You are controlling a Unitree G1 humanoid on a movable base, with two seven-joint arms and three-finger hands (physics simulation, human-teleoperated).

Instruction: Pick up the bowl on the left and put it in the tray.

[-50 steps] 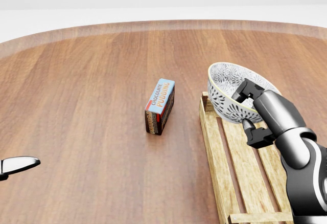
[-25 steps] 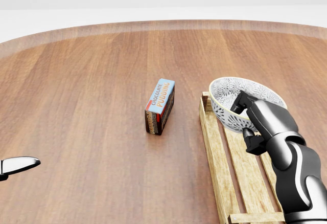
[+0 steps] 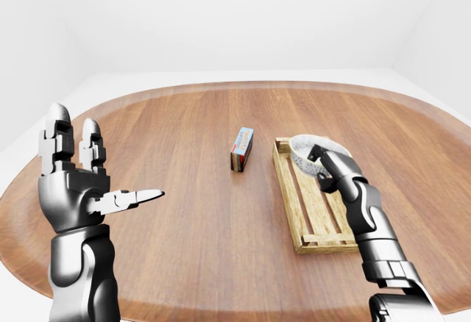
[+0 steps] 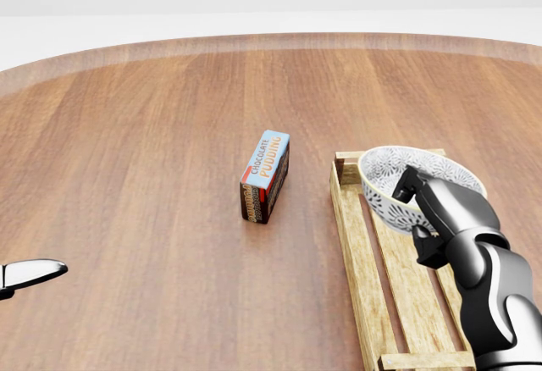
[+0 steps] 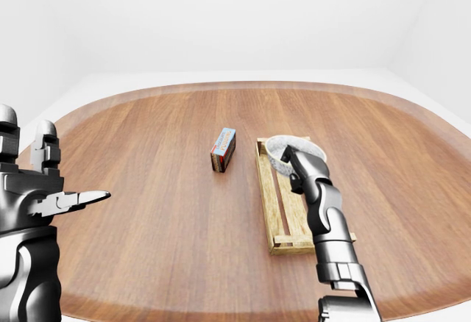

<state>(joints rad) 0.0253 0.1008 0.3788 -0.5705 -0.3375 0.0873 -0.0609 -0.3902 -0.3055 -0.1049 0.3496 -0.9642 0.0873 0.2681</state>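
Note:
The patterned white bowl (image 4: 398, 183) sits upright over the top end of the wooden slatted tray (image 4: 366, 269) at the right of the head view. My right hand (image 4: 417, 210) grips the bowl's near rim, fingers closed round its wall. Whether the bowl rests on the slats or hangs just above them I cannot tell. My left hand (image 3: 88, 190) is raised at the far left of the left-eye view, fingers spread open, holding nothing; only a fingertip (image 4: 30, 273) of it shows in the head view.
A chocolate pudding box (image 4: 265, 174) lies on the round wooden table (image 4: 152, 159), just left of the tray. The table's curved rim (image 3: 221, 87) runs along the top; white floor lies beyond it.
My right hand has lowered the bowl and carried it right, from tilted above the tray's top left corner to still tilted over the tray's top end. The left hand and pudding box have not moved.

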